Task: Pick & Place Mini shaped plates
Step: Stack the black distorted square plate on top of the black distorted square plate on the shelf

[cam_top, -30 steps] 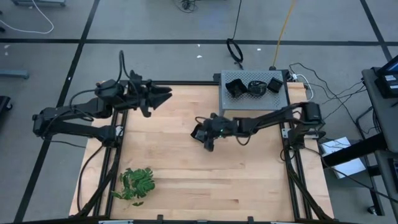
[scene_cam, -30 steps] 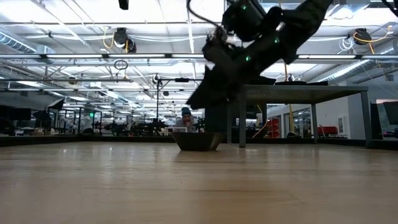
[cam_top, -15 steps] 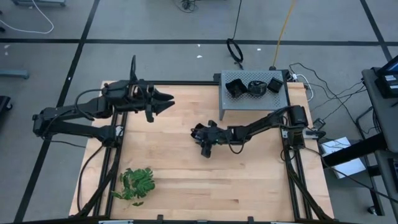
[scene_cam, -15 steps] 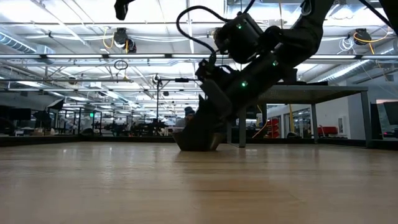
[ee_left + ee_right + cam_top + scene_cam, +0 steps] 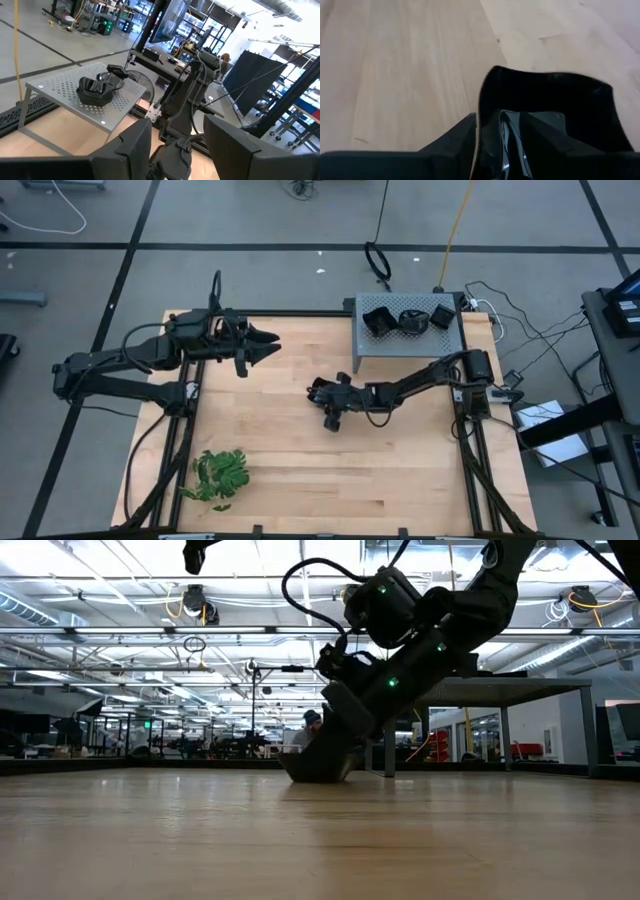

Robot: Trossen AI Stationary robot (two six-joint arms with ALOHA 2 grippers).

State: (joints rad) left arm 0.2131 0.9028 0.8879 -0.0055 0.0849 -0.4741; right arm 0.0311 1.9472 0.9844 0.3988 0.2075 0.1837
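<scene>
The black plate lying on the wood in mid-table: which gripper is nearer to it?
Right. The right gripper is down at the black plate, one finger over its rim. The left gripper hovers open, well away over the table's far left part.

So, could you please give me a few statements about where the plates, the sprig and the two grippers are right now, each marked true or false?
1. The right gripper is down at a black plate on the wooden table, one finger inside its rim and one outside. True.
2. The green sprig lies on top of the grey perforated box. False: it lies on the table near the front left corner, far from the box.
3. Several black plates sit on top of the box. True.
4. The left gripper holds a plate. False: it hangs open and empty above the table's rear left part.
5. The plate at the right gripper is lifted clear of the table. False: in the low view it rests on the wood.
</scene>
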